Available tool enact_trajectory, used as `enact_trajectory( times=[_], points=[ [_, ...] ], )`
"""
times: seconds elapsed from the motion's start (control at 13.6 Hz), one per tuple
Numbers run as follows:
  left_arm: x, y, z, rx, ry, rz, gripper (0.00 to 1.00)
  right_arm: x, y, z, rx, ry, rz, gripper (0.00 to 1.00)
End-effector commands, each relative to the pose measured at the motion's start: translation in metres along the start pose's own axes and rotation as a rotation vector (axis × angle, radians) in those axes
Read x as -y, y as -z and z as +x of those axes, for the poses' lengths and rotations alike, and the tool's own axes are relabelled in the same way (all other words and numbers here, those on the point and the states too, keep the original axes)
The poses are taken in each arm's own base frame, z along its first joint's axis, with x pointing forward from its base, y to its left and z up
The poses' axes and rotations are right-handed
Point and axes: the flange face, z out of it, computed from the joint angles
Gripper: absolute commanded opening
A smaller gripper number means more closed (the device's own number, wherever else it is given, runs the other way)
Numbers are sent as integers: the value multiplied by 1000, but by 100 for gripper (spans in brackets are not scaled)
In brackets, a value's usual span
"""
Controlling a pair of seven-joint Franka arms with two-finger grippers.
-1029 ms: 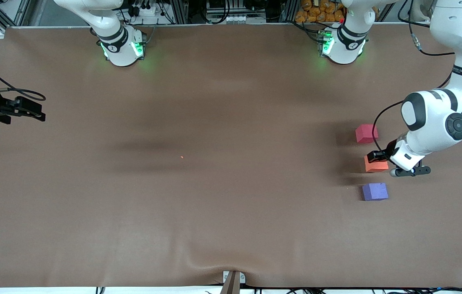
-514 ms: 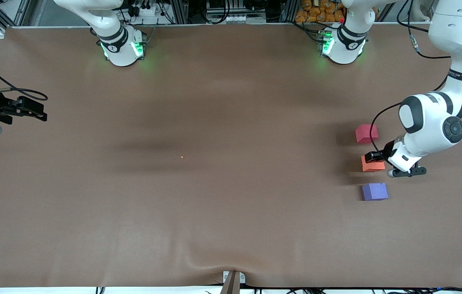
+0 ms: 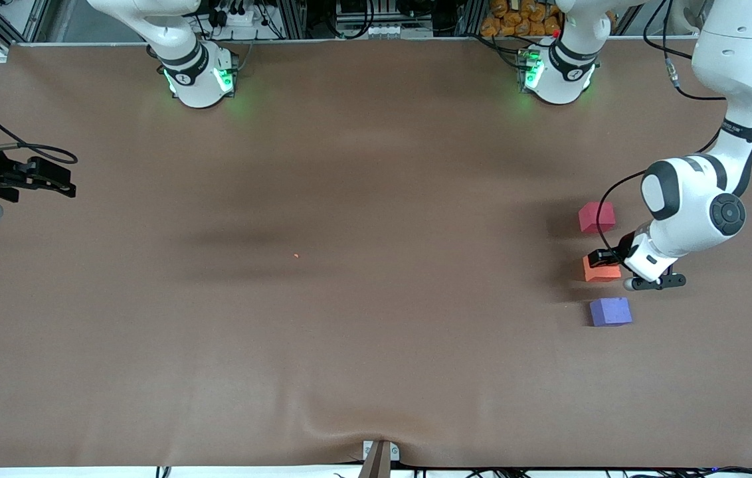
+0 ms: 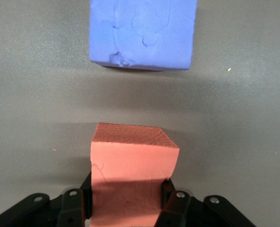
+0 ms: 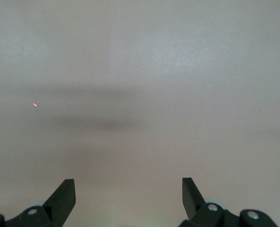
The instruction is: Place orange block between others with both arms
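My left gripper (image 3: 602, 259) is shut on the orange block (image 3: 600, 269), holding it just above the table between the red-pink cube (image 3: 596, 217) and the purple-blue cube (image 3: 610, 311). In the left wrist view the orange block (image 4: 130, 175) sits clamped between the two black fingers (image 4: 170, 196), with the purple-blue cube (image 4: 143, 33) lying on the cloth a short gap away. My right gripper (image 3: 50, 179) waits at the right arm's end of the table, open, and its wrist view shows the right gripper (image 5: 129, 194) with only bare cloth between the jaws.
A brown cloth (image 3: 349, 318) covers the whole table. A tiny orange speck (image 3: 295, 255) lies near the middle. Green-lit arm bases (image 3: 200, 76) stand along the edge farthest from the front camera. A small bracket (image 3: 379, 455) sits at the nearest edge.
The left arm has carried the orange block a little toward the table's middle, staying between the two cubes. The right arm has barely moved.
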Motion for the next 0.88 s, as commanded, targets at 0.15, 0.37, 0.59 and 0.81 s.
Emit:
enact_trajectory(
  times=[0.15, 0.37, 0.59, 0.81],
  points=[
    [1, -13, 1, -6, 2, -17, 23, 0, 3, 0, -2, 2, -11, 100],
    [0, -10, 2, -12, 9, -22, 100, -3, 4, -1, -2, -3, -11, 100],
    [-3, 8, 6, -42, 9, -22, 100, 0, 4, 2, -14, 2, -11, 100],
    [-9, 62, 11, -104, 2, -18, 100, -2, 4, 1, -15, -1, -9, 100]
  ],
)
